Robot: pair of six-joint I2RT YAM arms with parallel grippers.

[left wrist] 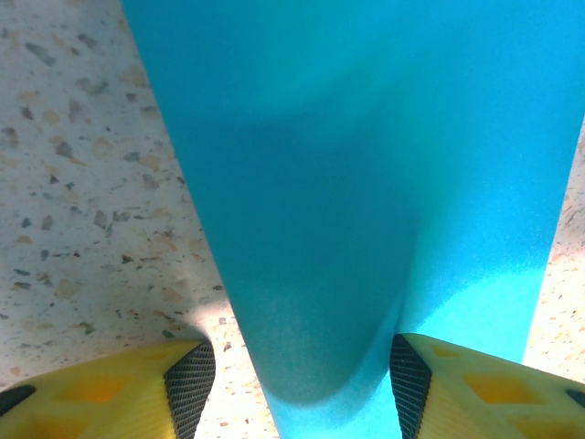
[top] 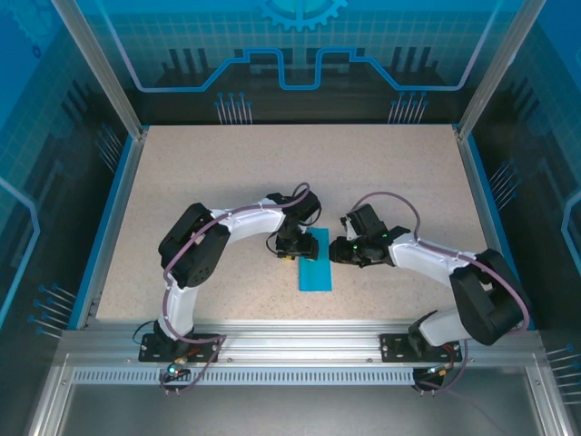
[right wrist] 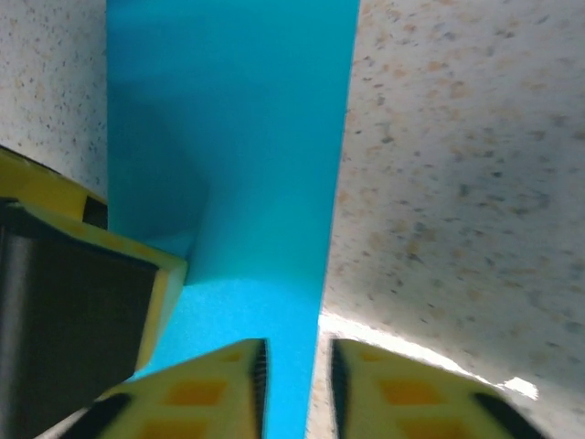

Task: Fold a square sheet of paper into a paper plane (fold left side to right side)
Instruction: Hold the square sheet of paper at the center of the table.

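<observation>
The right gripper (right wrist: 295, 357) has its yellow fingers partly open and closing, with a small gap between them sitting over the long edge of the thin cyan-blue sheet of paper (right wrist: 228, 137), so it isn't pinching that edge yet, only poised over it. Right beside it, the left gripper (left wrist: 300, 366) is spread about halfway. Its black pads sit either side of the paper's left edge, one over the sheet and one over bare tabletop, and nothing looks clamped. Out past both sets of fingertips the paper runs on as a narrow strip, apparently folded over itself, lying flat on the speckled beige tabletop (right wrist: 457, 183). My guess on handling: featherlight, floppy, and likely to skate on that smooth top. So pin it with one hand and take a free edge or corner with the other, gently, since a hard squeeze would leave a stray crease.
</observation>
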